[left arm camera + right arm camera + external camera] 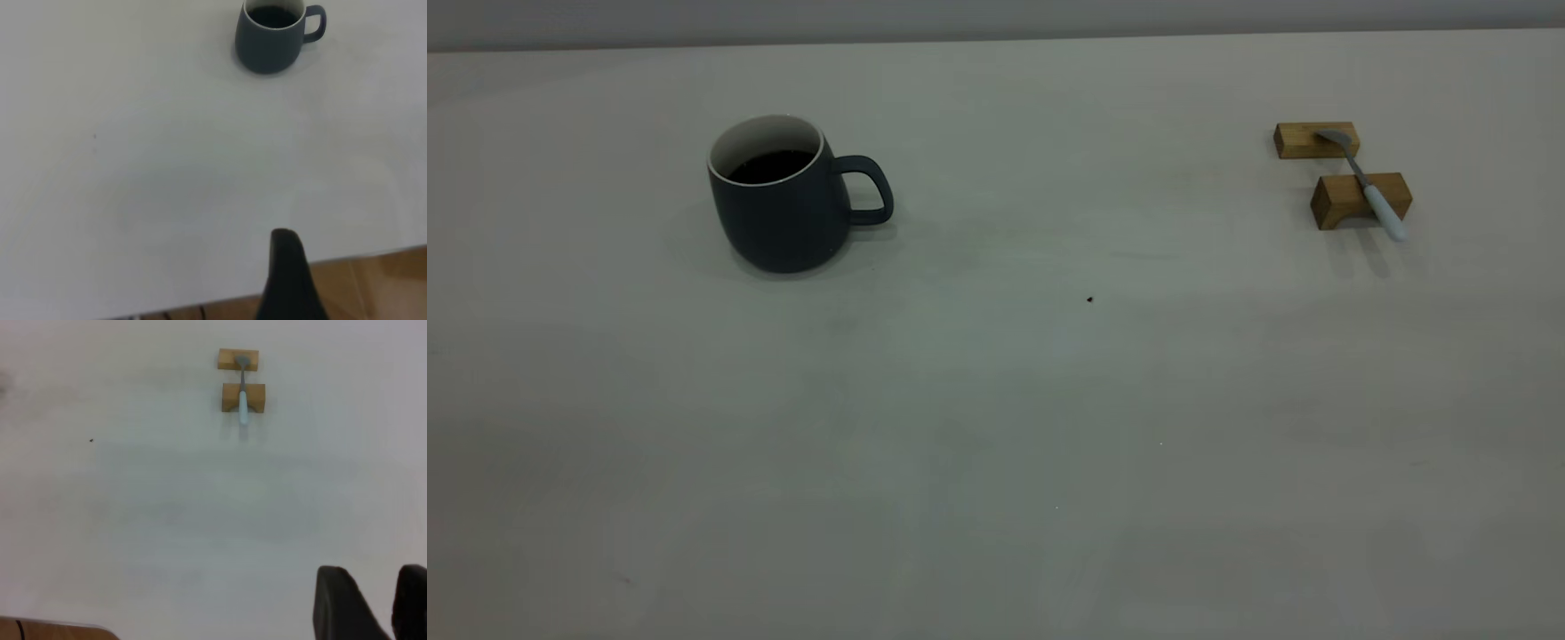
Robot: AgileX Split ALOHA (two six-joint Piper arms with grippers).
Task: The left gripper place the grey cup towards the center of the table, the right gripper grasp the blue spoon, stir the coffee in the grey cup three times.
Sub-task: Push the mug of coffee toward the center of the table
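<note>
The grey cup stands upright on the left part of the table, handle toward the centre, with dark coffee inside. The blue spoon lies across two wooden blocks at the far right, bowl on the far block, pale handle sticking out toward the front. Neither arm shows in the exterior view. In the left wrist view my left gripper hangs over the table's near edge, far from the cup. In the right wrist view my right gripper is open and empty, far from the spoon.
Two tan wooden blocks carry the spoon. A tiny dark speck lies near the table's middle. The table's edge and a wooden floor show beside the left gripper.
</note>
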